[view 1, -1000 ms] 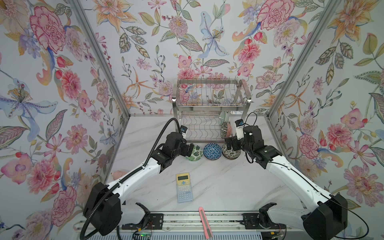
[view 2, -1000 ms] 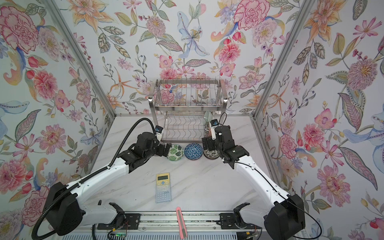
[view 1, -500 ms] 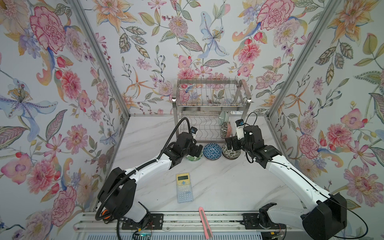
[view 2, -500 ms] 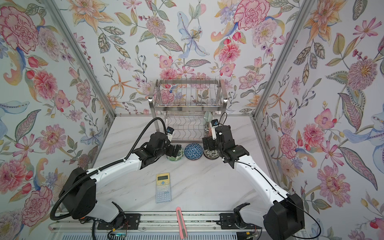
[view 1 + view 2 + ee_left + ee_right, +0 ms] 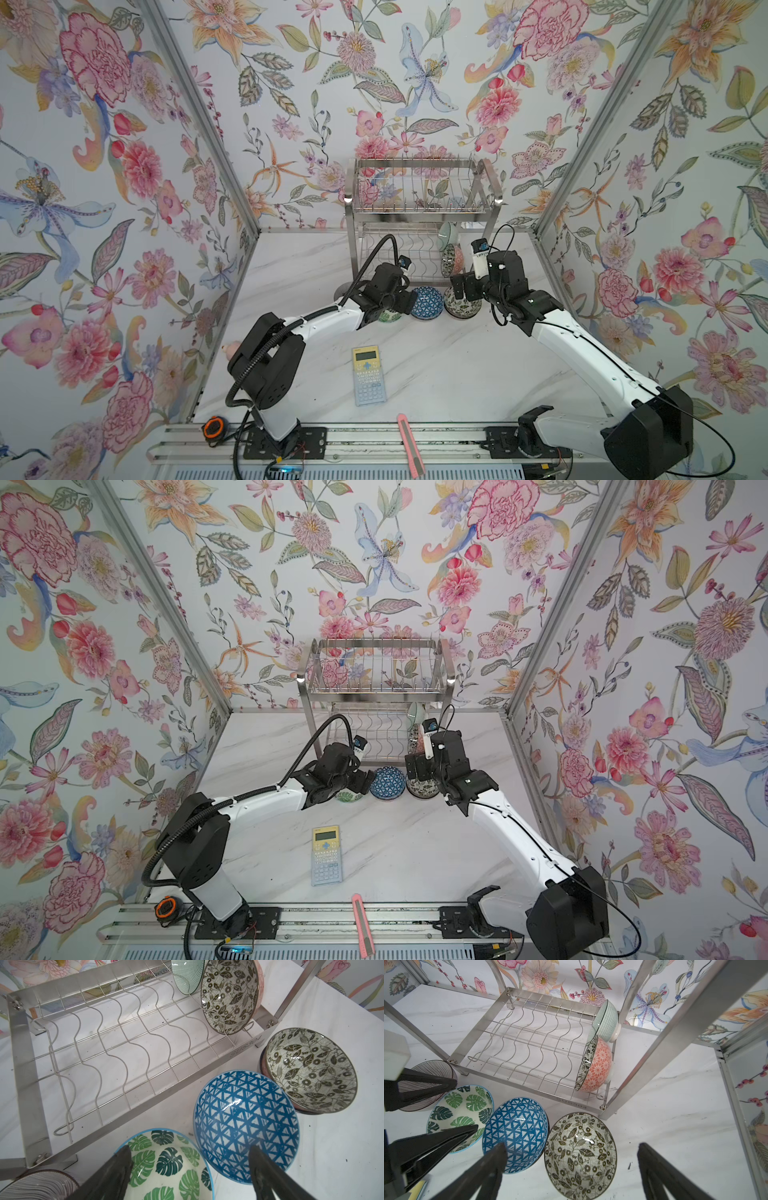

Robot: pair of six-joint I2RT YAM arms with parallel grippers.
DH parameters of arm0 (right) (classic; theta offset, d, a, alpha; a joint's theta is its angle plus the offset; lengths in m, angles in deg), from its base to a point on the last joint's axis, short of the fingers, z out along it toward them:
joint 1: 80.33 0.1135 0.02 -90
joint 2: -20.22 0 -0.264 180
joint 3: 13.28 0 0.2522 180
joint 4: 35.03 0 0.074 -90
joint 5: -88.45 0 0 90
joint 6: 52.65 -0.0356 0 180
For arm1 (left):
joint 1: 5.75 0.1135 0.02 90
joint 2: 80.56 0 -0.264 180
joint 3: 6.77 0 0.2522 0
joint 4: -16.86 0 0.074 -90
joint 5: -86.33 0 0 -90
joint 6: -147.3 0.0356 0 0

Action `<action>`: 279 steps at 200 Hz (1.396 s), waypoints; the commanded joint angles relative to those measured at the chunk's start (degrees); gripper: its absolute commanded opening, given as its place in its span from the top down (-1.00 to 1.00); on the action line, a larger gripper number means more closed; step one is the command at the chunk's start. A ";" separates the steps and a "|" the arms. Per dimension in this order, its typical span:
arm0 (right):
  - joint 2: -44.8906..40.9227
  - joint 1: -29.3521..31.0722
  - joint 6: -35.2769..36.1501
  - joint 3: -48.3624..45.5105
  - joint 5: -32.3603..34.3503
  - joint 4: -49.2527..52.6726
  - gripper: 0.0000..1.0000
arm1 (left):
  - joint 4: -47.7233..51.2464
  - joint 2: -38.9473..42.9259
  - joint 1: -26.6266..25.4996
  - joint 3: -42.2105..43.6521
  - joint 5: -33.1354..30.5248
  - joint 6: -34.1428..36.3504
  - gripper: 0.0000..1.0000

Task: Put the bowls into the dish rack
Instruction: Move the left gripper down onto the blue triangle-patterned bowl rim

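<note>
Calculator (image 5: 368, 376) lies nearest on the bench (image 5: 457, 374), well apart from the work. Beyond it four bowls sit mouth-up in a row that runs side to side along the front rail of the rack (image 5: 571, 1102): striped bowl (image 5: 433, 1068), leaf bowl (image 5: 166, 1163), blue bowl (image 5: 245, 1126), floral bowl (image 5: 581, 1153), neighbours touching or nearly so. Being round, they offer no long axis; what counts is the rim.

Left gripper (image 5: 188, 1148) hangs over the leaf bowl, pointing down and toward the rack. Its fingers are spread wide, one on the striped bowl's side and one toward the blue bowl. It is released and grasps nothing; whether a tip touches a rim I cannot tell. Right gripper (image 5: 572, 1145) hangs over the floral bowl, spread fully, one finger above the blue bowl's edge and the other above bare bench beyond the floral bowl. It is empty as well. So the left arm is nearer the leaf bowl, the right nearer the floral bowl, and the blue bowl lies between both.

Just behind the row, the rack's lower-tier wavy wires run front to back, so a bowl would likely need tipping on edge. Two bowls stand that way at its right end, a pink-backed bowl (image 5: 598, 1068) in front and a celadon bowl (image 5: 607, 1018) behind, with free slots to their left
</note>
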 commanded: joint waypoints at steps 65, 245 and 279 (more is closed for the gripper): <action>0.49 -0.68 -0.67 -0.42 -0.54 -0.47 -0.98 | -3.00 -4.72 -0.51 -2.83 2.03 -0.32 -0.33; 0.36 -1.12 -0.86 -0.31 -0.83 -0.42 -0.98 | -4.01 -7.53 -0.23 -4.28 2.85 -0.06 0.65; 0.38 -1.28 -0.93 -0.40 -0.89 -0.44 -0.98 | -4.02 -8.71 -0.19 -4.95 4.29 -0.24 0.56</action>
